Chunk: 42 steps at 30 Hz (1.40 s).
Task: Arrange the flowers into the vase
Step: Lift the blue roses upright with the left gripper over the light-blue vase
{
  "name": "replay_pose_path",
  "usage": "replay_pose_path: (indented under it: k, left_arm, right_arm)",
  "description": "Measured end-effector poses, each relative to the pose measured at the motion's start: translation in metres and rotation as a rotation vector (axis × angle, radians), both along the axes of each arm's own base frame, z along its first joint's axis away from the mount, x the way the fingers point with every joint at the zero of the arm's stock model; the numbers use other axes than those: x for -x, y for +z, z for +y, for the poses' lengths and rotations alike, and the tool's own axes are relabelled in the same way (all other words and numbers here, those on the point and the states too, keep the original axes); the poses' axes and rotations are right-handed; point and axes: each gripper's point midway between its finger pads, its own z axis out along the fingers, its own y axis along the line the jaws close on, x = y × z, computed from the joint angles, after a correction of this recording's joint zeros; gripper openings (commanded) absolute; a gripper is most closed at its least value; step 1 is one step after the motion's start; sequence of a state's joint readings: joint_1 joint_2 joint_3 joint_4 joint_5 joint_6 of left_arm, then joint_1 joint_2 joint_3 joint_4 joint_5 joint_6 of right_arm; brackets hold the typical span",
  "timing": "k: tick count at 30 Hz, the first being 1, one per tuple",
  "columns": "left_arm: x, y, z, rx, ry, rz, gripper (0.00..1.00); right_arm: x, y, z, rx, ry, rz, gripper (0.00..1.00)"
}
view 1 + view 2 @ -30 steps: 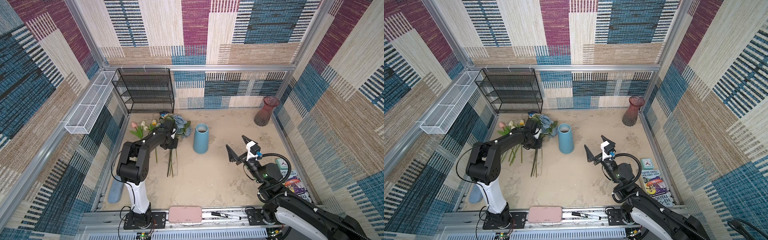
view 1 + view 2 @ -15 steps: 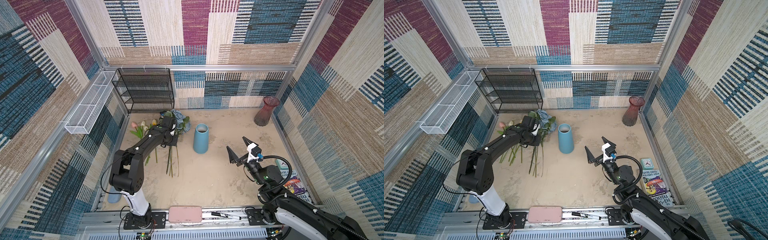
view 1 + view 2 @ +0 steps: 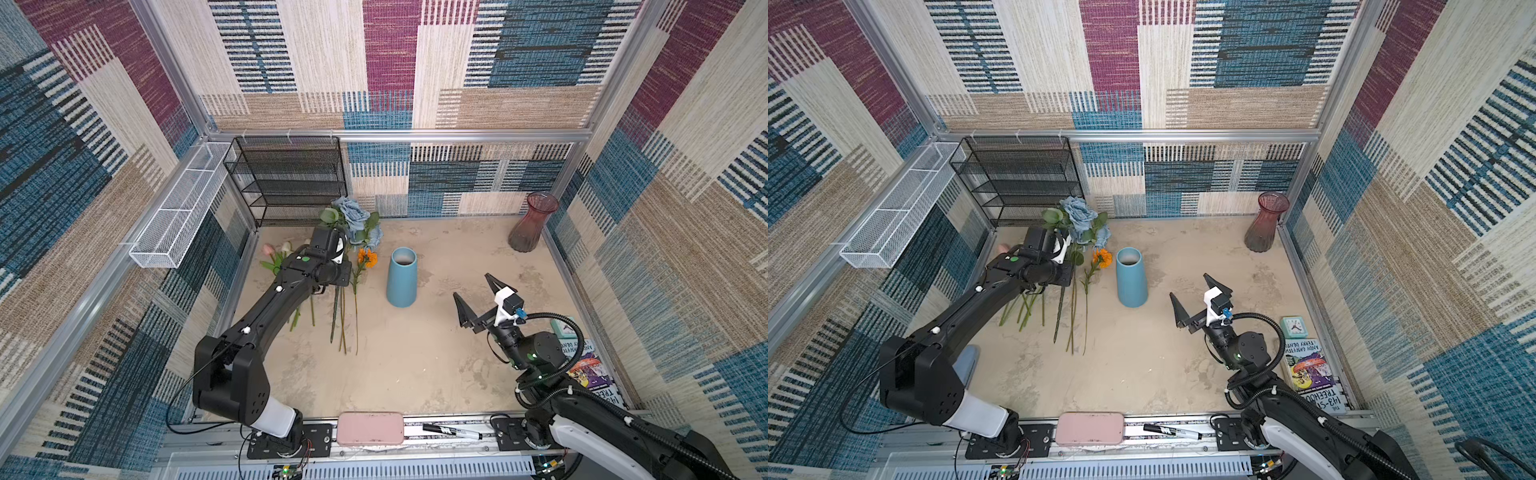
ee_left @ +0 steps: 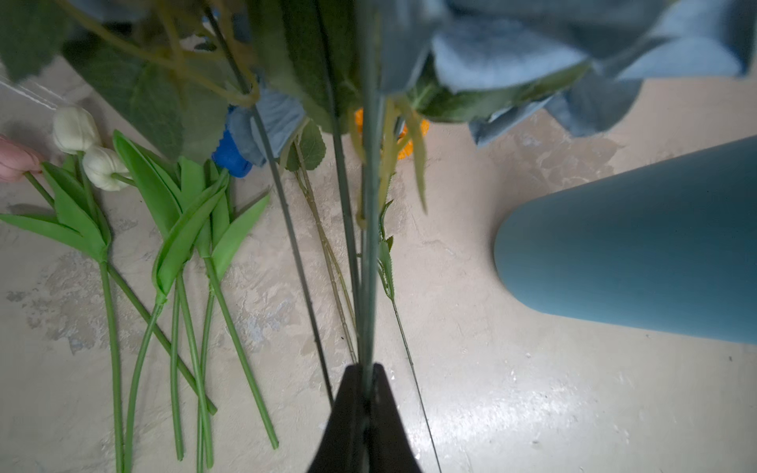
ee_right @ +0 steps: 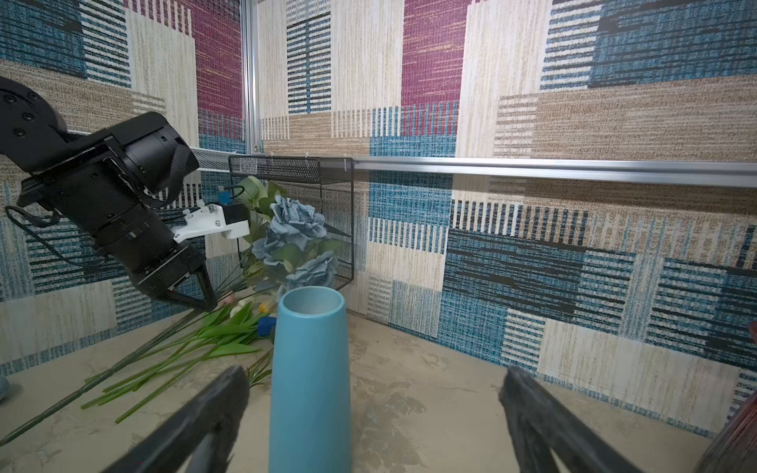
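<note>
My left gripper (image 4: pixel 366 367) is shut on the thin green stem of a dusty-blue rose spray (image 3: pixel 352 216), and its blooms (image 5: pixel 293 229) are raised in front of the black shelf. The stem slants down toward the floor. More flowers lie on the sandy floor below: white tulips (image 4: pixel 82 139), a pink tulip (image 3: pixel 268 249), a bright blue bloom (image 4: pixel 229 157) and an orange flower (image 3: pixel 1102 257). The blue vase (image 3: pixel 401 277) (image 3: pixel 1132 277) stands upright just right of them. My right gripper (image 3: pixel 472 286) (image 5: pixel 373 376) is open and empty, facing the vase from a short way off.
A black wire shelf (image 3: pixel 286 178) stands at the back left, with a white wire basket (image 3: pixel 178 208) on the left wall. A maroon glass vase (image 3: pixel 530 224) is in the back right corner. Books (image 3: pixel 1308 365) and a small clock (image 3: pixel 1293 326) lie at the right. A pink case (image 3: pixel 370 428) and a marker (image 3: pixel 451 431) sit on the front rail.
The left arm has stretched out and lifted the blue rose spray up and back toward the shelf, uncovering the orange flower. The right arm has hardly moved.
</note>
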<state>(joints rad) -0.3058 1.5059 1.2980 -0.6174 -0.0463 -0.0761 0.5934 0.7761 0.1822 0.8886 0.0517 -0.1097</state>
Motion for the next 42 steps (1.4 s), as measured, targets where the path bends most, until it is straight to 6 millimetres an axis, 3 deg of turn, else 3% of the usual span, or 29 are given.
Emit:
replay_pose_path:
  k: [9,14,23,30,36,42]
  left_arm:
    - [0.017,0.052,-0.007,0.093,-0.047,-0.135,0.0]
    - [0.028,0.094,-0.017,0.181,-0.1,-0.26,0.0]
    - [0.062,0.119,-0.035,0.322,-0.24,-0.432,0.0]
    - [0.077,0.168,-0.055,0.424,-0.39,-0.642,0.0]
    - [0.077,0.197,-0.078,0.489,-0.519,-0.767,0.0]
    - [0.064,0.226,-0.101,0.539,-0.637,-0.895,0.0]
  right_arm:
    - [0.0,0.0,0.0,0.001,0.0,0.0,0.99]
    - [-0.001,-0.003,0.003,0.008,0.011,0.005,0.99]
    - [-0.002,-0.002,0.005,0.013,0.016,0.001,0.99]
    - [0.0,0.011,0.005,0.01,0.017,-0.038,1.0]
    - [0.002,0.022,0.007,-0.001,0.032,-0.064,1.0]
    - [0.003,0.031,0.008,-0.008,0.04,-0.08,1.0]
